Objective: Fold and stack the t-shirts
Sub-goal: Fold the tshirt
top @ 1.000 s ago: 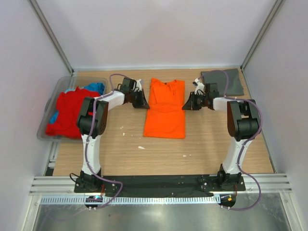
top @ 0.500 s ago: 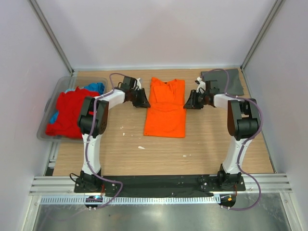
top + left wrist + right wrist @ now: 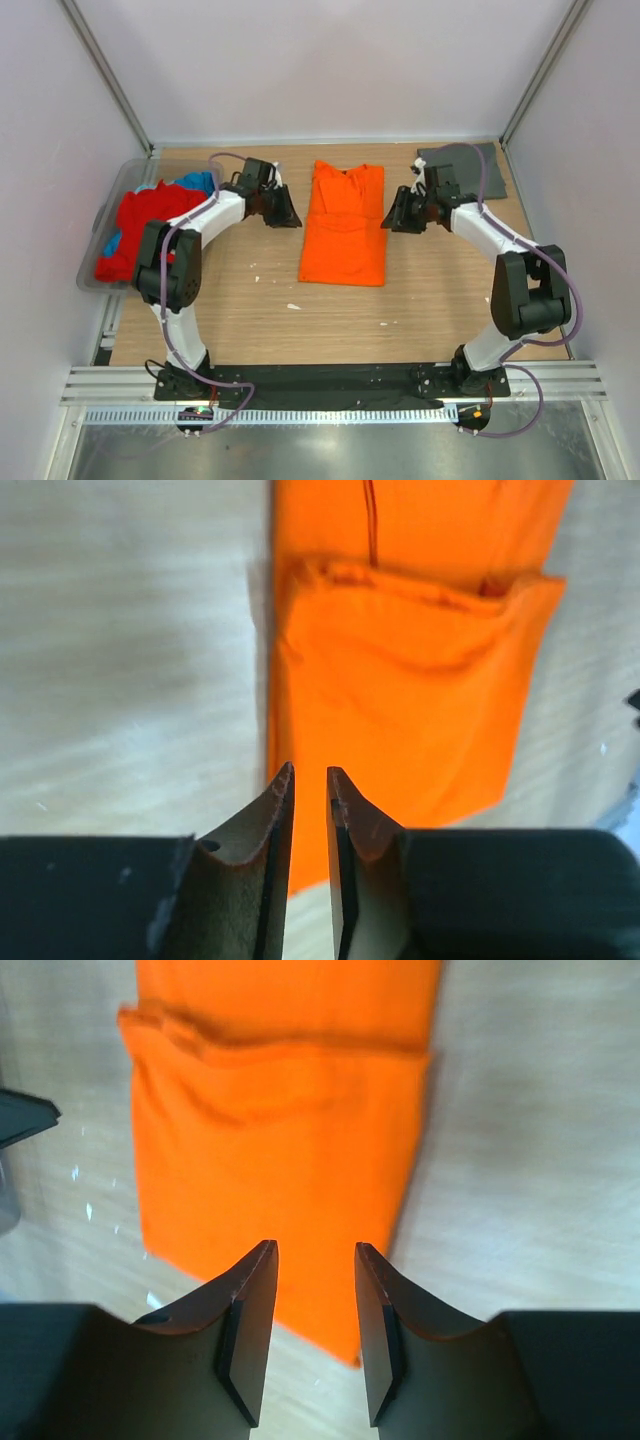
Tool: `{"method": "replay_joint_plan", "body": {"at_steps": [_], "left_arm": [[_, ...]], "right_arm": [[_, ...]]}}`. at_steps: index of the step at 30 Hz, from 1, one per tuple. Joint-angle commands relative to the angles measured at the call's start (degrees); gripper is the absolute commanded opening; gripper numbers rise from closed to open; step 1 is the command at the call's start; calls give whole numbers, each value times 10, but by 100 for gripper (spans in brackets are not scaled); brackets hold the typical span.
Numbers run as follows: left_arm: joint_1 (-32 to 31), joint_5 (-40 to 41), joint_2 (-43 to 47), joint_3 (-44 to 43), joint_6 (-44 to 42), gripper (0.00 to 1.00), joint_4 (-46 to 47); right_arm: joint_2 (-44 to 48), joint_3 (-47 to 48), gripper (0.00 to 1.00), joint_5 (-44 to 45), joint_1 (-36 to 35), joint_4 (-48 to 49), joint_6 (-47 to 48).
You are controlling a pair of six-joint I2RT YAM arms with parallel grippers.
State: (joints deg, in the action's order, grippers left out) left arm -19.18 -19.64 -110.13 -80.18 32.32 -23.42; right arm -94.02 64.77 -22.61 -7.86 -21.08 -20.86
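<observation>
Wrist views: orange t-shirt (image 3: 400, 700), puckered fold | top view: grey t-shirt (image 3: 470, 170), tub (image 3: 118, 190)

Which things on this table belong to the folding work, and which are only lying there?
Belong to the job: the bright orange folded cloth t-shirt; the dark grey folded t-shirt; the crumpled red t-shirt; the blue t-shirt.
Only lying about: the clear plastic tub that holds the last two; the small white scraps on the wooden table.
</observation>
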Motion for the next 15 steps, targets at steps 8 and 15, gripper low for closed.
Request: {"method": "replay_joint_plan", "body": {"at_steps": [8, 15], "left_arm": [[-90, 11, 58, 149, 85, 18, 43], [-96, 29, 82, 216, 109, 15, 44]], "right_arm": [[72, -114, 38, 130, -139, -31, -88], [84, -190, 36, 149, -147, -24, -95]]}}
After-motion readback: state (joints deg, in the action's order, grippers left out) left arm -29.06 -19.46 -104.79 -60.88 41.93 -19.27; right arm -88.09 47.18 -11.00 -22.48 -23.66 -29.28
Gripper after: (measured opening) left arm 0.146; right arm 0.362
